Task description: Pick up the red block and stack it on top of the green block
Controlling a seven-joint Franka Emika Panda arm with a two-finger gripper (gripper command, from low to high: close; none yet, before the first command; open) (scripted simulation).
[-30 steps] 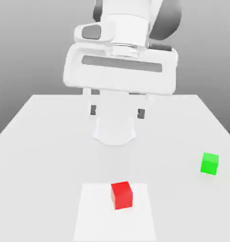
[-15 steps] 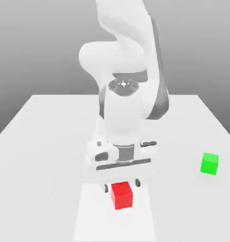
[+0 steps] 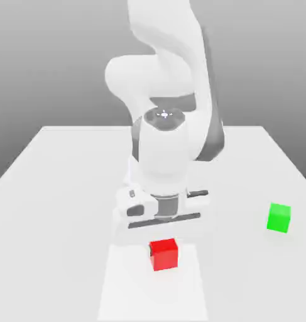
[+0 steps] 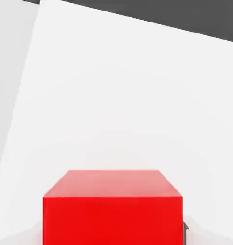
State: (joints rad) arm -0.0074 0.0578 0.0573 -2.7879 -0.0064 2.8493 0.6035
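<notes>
the arm [image 3: 164,126] bent low over the table [image 3: 61,182], its white hand [image 3: 161,210] set just behind and above the red block [image 3: 163,254] in the exterior view. the gripper [image 3: 163,242] reached down to the block, and the jaws stood closed in on the red block, one at each side; the fingers themselves were mostly hidden by the hand and the block. in the hand view the red block [image 4: 112,210] sat close under the camera, its top face and one side face showing, and a dark sliver of a fingertip [image 4: 185,231] touched one lower side of it.

the red block rested on a paler square patch [image 3: 117,289] of the table, near that patch's far edge, and whether it was lifted off the surface could not be told. the green block [image 3: 279,217] stood on the bare table, well apart from the red block, toward the exterior view's right and a little farther back than it. the green block was upright, with nothing on top of it and nothing touching it. the arm's base stood behind the red block, toward the table's far side.
</notes>
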